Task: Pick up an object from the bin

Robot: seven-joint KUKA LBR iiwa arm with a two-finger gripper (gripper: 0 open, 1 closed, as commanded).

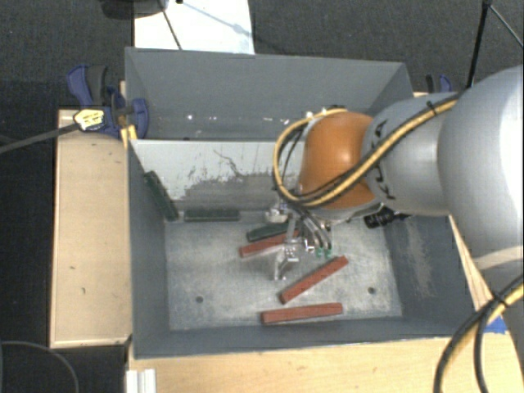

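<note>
Starting at the left of the grey metal bin (151, 334), I see a dark green flat bar (160, 195) leaning against the left wall. Next to it a dark grey flat bar (211, 215) lies along the foot of the back wall, its long axis running left to right.

Nearer the middle, a stubby dark green block (264, 233) sits just behind a short red-brown flat bar (260, 250). That short bar runs nearly left to right, its right end tipped slightly toward the back wall and pointing in under the hand (301, 248). The hand hangs low over the bin's middle, at that bar's right end, with most of the bar sticking out to its left. I cannot tell whether the hand is apart or together, or whether it touches the bar.

Just in front and right of the hand, a longer red-brown bar (315, 277) lies on a diagonal, rising to the right. Another red-brown bar (301, 313) lies near the front wall, almost parallel to it.

Above the hand sit the orange wrist cover (332, 158) and looped yellow-and-black cables (282, 150), with the thick silver arm (458, 162) coming in from the right.

The bin floor is scuffed pale grey, the back wall is scratched, and the floor around the bin is dark.
</note>
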